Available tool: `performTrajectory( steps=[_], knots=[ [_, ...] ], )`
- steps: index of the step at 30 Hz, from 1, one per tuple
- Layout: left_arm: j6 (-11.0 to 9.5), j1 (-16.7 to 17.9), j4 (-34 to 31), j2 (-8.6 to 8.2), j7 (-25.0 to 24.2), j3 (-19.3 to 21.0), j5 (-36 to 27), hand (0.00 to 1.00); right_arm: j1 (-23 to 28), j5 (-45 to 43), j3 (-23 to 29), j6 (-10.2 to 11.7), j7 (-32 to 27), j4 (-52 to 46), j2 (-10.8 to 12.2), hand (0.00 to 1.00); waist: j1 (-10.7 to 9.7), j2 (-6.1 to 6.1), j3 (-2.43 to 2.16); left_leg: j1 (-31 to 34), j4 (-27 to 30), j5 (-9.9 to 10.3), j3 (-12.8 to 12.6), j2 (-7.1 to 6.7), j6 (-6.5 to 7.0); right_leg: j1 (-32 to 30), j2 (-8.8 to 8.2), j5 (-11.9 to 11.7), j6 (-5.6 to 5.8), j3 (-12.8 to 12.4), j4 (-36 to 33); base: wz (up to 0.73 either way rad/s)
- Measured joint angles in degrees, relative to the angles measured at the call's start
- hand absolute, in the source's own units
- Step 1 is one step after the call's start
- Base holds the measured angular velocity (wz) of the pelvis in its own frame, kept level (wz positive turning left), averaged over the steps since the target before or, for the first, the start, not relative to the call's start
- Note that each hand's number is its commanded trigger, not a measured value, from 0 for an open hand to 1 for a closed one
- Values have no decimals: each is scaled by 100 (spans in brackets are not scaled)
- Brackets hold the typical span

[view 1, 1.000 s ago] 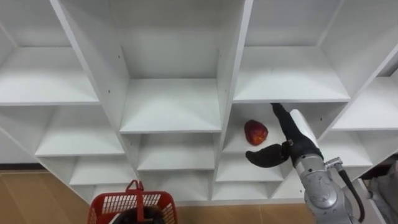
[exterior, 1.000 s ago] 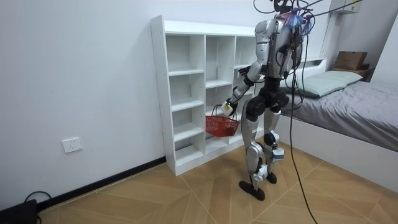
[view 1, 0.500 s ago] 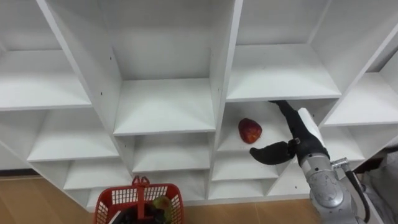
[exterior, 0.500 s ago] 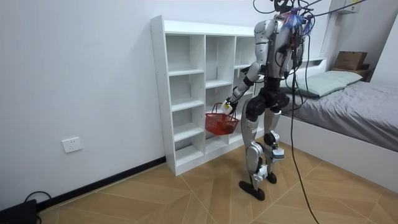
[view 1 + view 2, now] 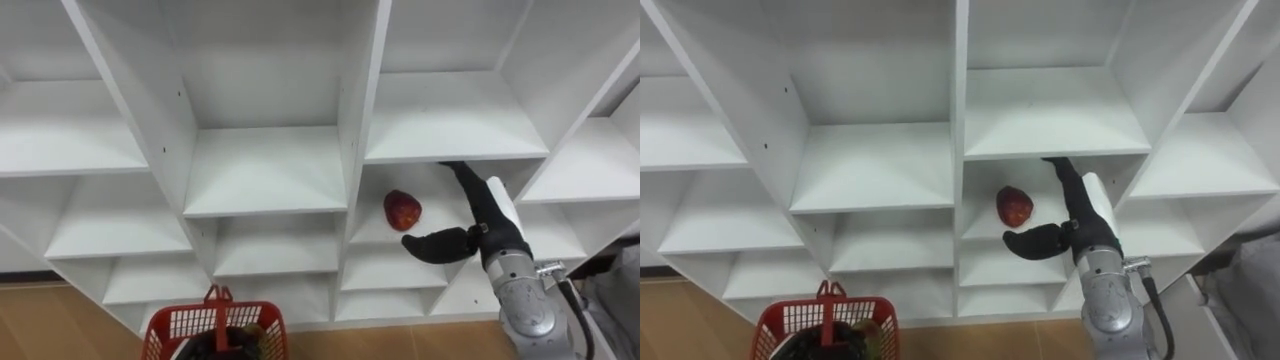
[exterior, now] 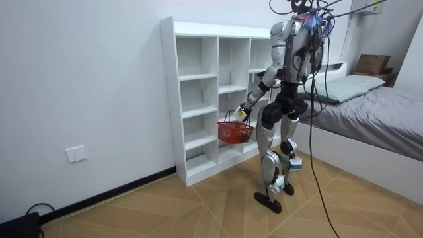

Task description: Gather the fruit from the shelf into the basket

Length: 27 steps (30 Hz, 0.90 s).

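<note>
A red fruit (image 5: 401, 209) lies on a middle shelf of the white closet (image 5: 268, 172), in the compartment right of the centre column. My right hand (image 5: 483, 226) is open just to the right of it, fingers straight into the compartment and thumb spread below the fruit, a small gap between them. A red basket (image 5: 213, 327) hangs at the lower left, with something greenish inside. In the room view my left hand (image 6: 242, 114) holds the basket (image 6: 235, 133) by its handle in front of the lower shelves.
I stand facing the closet (image 6: 192, 99), close to its right half. The other compartments in view hold nothing. A bed (image 6: 378, 111) stands behind me at the room view's right, on a wooden floor (image 6: 198, 205).
The picture shifted a little since a second ago. The basket has stayed in about the same place. My right hand stays beside the red fruit, still open.
</note>
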State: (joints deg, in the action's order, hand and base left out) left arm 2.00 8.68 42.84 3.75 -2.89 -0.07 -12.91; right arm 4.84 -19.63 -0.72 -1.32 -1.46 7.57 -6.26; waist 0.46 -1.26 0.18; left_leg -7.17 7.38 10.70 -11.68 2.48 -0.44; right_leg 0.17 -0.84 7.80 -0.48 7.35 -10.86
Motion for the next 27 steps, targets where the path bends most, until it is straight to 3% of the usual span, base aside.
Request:
performTrajectory(
  steps=[3, 7, 10, 16, 27],
  knots=[
    [-2, -90, -45, 0, -1, -14, -46, 100, -4, 104, -45, 2, -126, 5, -2, 0, 59, -26, -21, 153, 6, 0, -15, 15, 0, -109, 1, -47, -16, 64, -2, -2],
    [-2, -203, -44, -30, 7, -88, -29, 100, -47, 213, -138, 34, -370, 235, -4, 0, 164, -35, -18, 263, 33, -2, -37, 20, 1, -158, 5, -87, -21, 58, 16, -2],
    [-1, -387, -45, -25, 68, -89, -42, 100, -326, 417, -276, 136, -572, 738, -7, 0, 171, -93, -25, 504, 64, -16, -37, 22, 10, -420, 4, -128, -30, 53, 2, 0],
    [-5, -684, 44, -13, 223, -277, -13, 100, -1204, 438, -268, 131, -994, 1664, -8, 0, 139, -193, 24, 903, 178, -25, 86, 19, 23, -712, -11, -192, -35, 126, 34, 6],
    [-6, -793, 257, 67, 229, -469, 4, 100, -1618, 637, -258, 268, -1635, 2121, -10, 0, 161, -225, 44, 1351, 220, -26, 312, 20, 22, -1041, -45, -195, -39, 383, 30, 11]
  ],
)
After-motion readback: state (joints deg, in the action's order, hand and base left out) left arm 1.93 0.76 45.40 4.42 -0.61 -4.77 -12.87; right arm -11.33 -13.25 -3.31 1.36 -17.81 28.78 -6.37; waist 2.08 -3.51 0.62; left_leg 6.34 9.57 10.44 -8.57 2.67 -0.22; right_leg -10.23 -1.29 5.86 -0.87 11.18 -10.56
